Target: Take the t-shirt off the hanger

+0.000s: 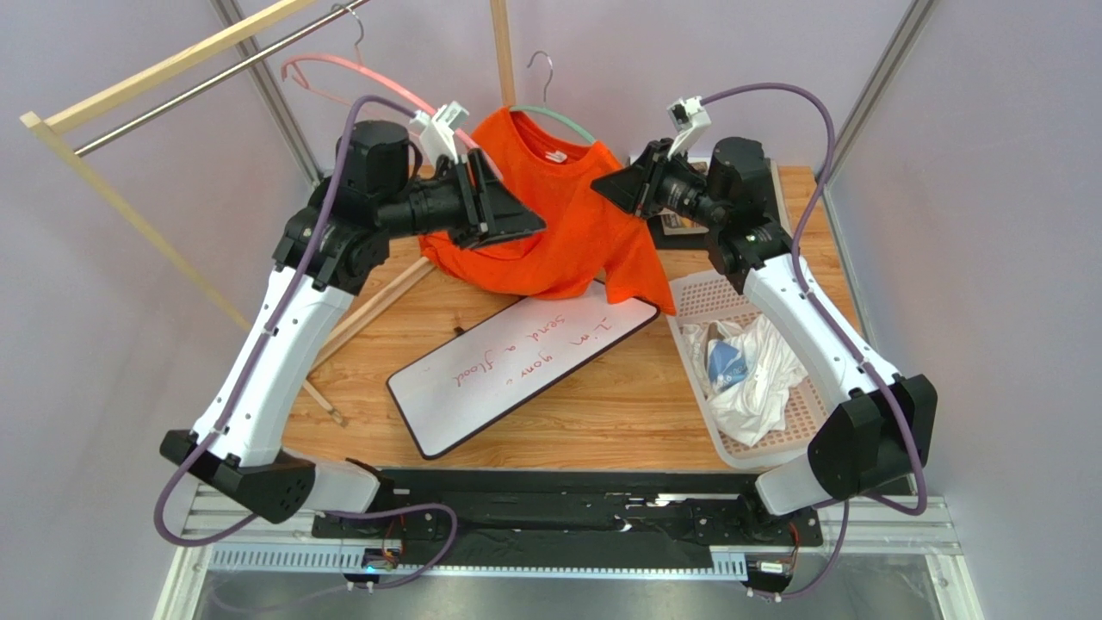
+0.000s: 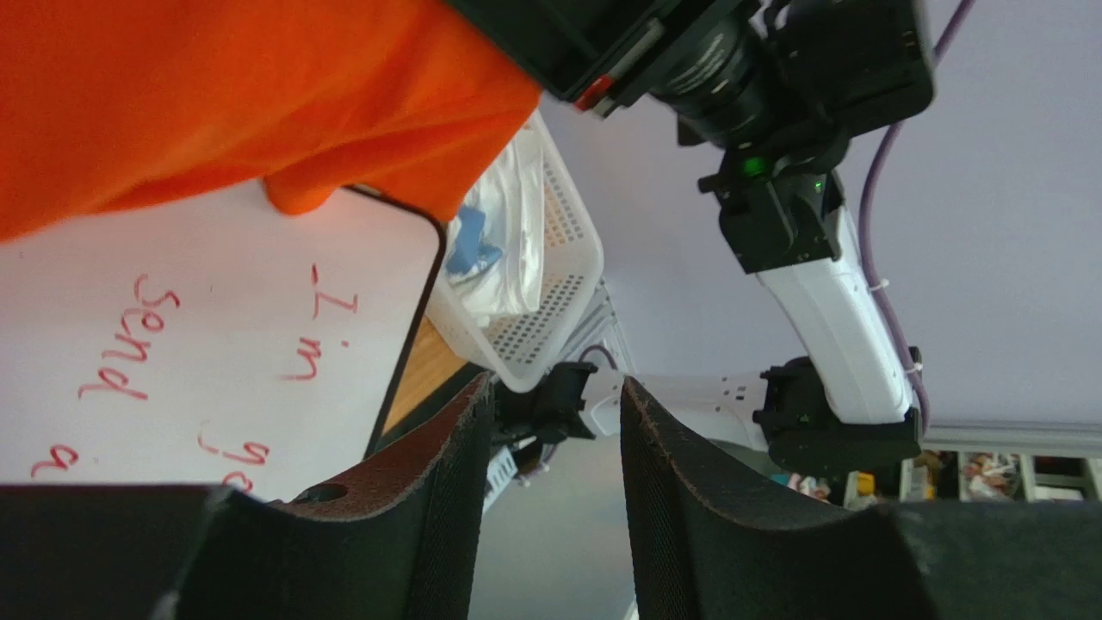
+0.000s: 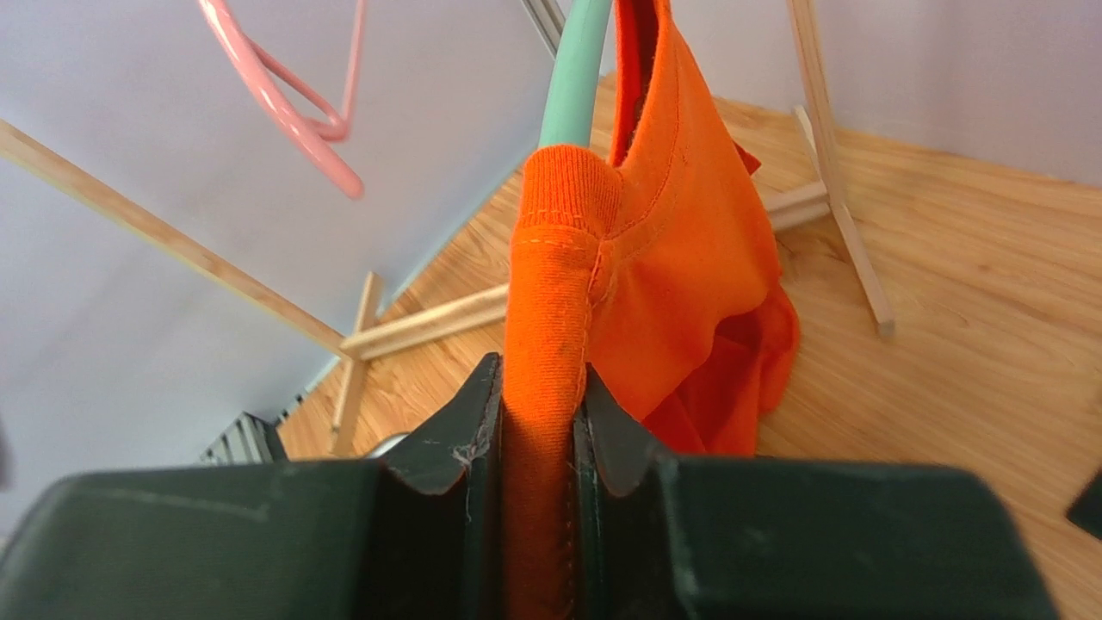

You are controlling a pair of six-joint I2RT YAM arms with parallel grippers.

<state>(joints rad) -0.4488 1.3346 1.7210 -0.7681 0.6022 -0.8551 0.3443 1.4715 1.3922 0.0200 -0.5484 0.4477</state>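
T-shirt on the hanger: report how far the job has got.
Done: the right claw is shut on a fold of the orange t-shirt by its shoulder seam. In hand: apparently working that side off the green hanger, which shows bare only at the neck. Left: the shirt is not yet off the hanger; the left claw is open and empty.

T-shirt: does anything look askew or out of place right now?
Yes. The orange t-shirt sits lopsided on the green hanger, with the hanger bare only at the neck, and its lower edge has slumped onto the whiteboard. The right pincer is shut on a fold of it.
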